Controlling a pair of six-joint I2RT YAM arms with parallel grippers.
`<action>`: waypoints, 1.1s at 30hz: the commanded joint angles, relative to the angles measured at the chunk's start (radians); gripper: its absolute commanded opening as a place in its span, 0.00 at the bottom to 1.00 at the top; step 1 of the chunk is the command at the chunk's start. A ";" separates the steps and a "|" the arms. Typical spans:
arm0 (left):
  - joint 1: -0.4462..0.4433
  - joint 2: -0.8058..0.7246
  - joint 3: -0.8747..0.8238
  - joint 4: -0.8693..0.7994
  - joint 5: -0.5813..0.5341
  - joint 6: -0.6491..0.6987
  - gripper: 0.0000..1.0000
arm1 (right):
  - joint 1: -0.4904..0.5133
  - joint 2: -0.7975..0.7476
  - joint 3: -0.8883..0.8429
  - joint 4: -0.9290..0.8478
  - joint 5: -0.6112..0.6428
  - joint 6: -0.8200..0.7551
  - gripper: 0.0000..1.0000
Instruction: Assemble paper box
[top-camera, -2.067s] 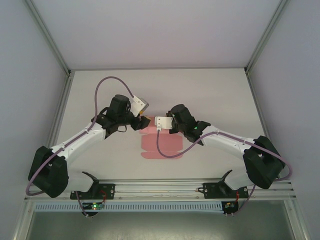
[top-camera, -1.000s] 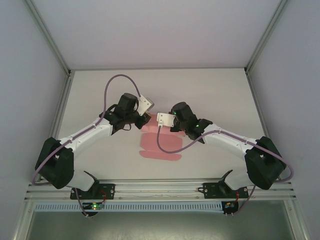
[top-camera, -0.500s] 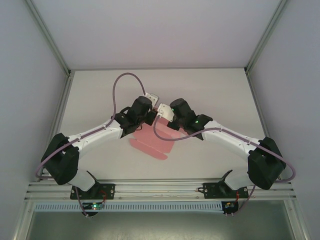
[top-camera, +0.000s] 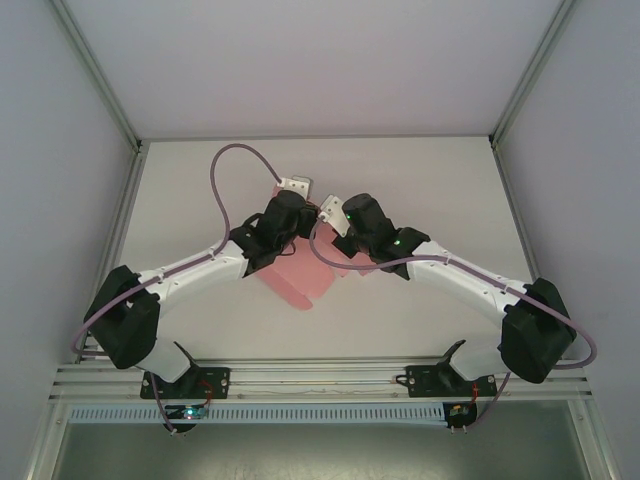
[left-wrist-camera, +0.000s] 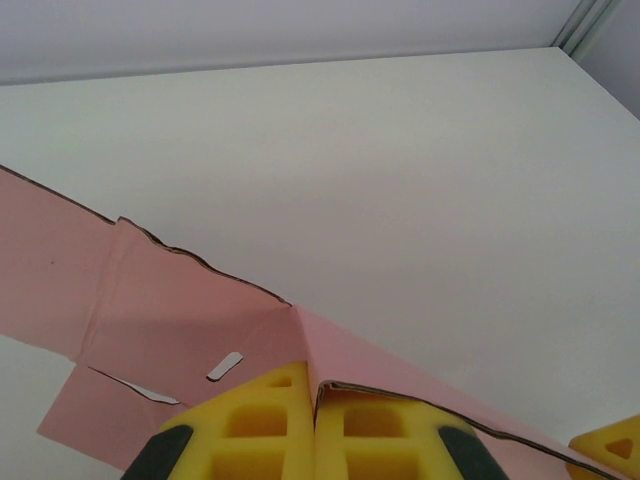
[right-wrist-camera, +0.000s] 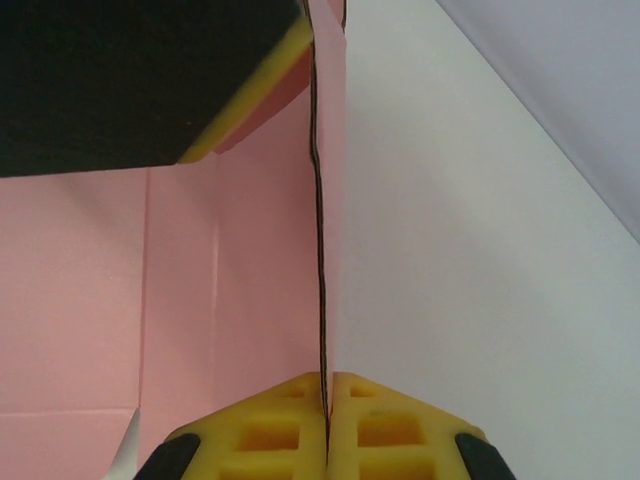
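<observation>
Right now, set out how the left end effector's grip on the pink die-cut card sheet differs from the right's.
The left end effector pinches the pink die-cut card sheet at a creased corner, flaps spreading leftward; the right end effector pinches a raised panel seen edge-on, running straight ahead. From above, the left reaches in from the left, the right from the right. Both are shut on the sheet.

On the bench (top-camera: 430, 180), centred between both arms: paper box (top-camera: 300, 280). Pinched at its far end by left claw (left-wrist-camera: 315, 400) and right claw (right-wrist-camera: 327, 385), close together, side by side.
</observation>
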 joint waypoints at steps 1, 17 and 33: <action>-0.052 0.010 0.025 0.084 0.056 -0.025 0.05 | 0.024 -0.024 0.024 0.114 -0.066 0.027 0.00; -0.007 -0.238 -0.128 -0.060 -0.061 0.051 1.00 | -0.047 -0.106 -0.030 0.085 -0.126 -0.020 0.00; 0.464 -0.398 -0.320 0.008 0.542 -0.016 1.00 | -0.117 -0.110 -0.044 0.078 -0.299 -0.028 0.00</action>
